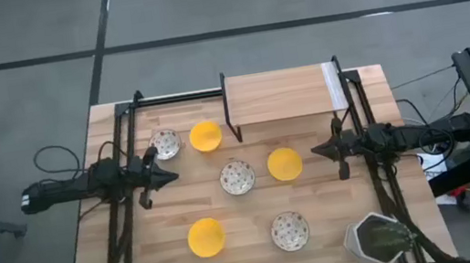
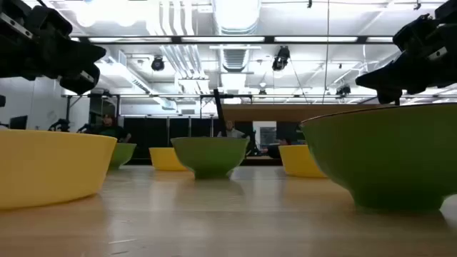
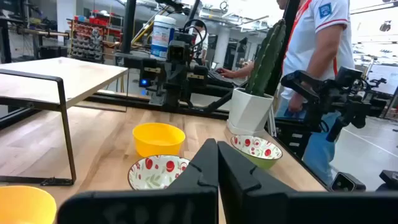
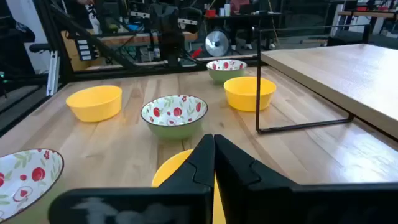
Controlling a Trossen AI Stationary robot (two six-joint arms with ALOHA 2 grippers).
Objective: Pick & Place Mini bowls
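Six mini bowls rest on their bases on the wooden table. Three are plain yellow [image 1: 205,136] [image 1: 285,164] [image 1: 205,236]. Three are white with a red dot pattern [image 1: 164,143] [image 1: 237,177] [image 1: 290,231] and green outside [image 2: 210,155]. My left gripper [image 1: 175,176] hovers shut above the table's left part, pointing at the middle patterned bowl [image 3: 158,171]. My right gripper [image 1: 315,150] hovers shut at the right, its tips just to the right of the right yellow bowl [image 4: 177,168]. Neither touches a bowl.
A low wooden shelf on black metal legs [image 1: 281,95] stands at the table's far edge. A white pot with a cactus [image 1: 379,238] sits at the near right corner. A person [image 3: 317,37] stands beyond the table's right side.
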